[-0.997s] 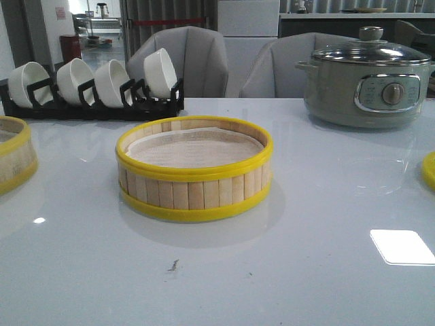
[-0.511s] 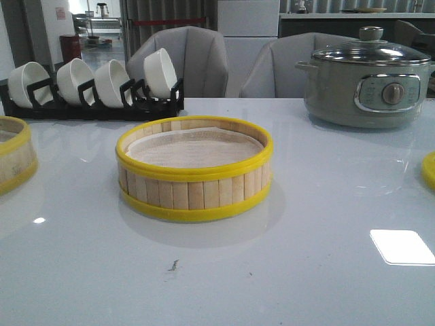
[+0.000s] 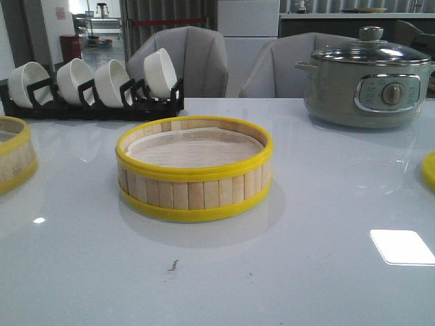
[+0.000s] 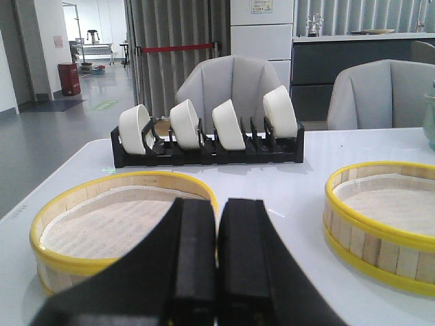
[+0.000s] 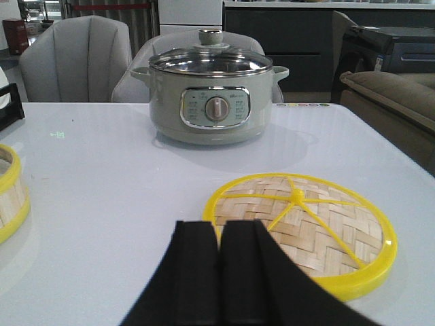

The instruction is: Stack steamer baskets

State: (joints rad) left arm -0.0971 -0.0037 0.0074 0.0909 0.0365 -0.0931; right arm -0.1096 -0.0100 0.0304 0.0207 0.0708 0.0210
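One steamer basket [image 3: 194, 170] with pale slat walls, yellow rims and a white liner stands mid-table. A second steamer basket [image 3: 13, 159] is cut off at the table's left edge; the left wrist view shows it [image 4: 112, 227] just beyond my left gripper [image 4: 219, 207], which is shut and empty, with the middle basket [image 4: 384, 217] off to one side. The woven yellow-rimmed lid [image 5: 306, 231] lies flat just beyond my right gripper [image 5: 219, 227], also shut and empty. Only a sliver of the lid [image 3: 429, 170] shows in the front view. Neither gripper appears in the front view.
A black rack of white bowls [image 3: 92, 85] stands at the back left. A grey-green electric pot [image 3: 367, 78] with a glass lid sits at the back right. Grey chairs stand behind the table. A bright light patch [image 3: 401, 246] reflects near the front right.
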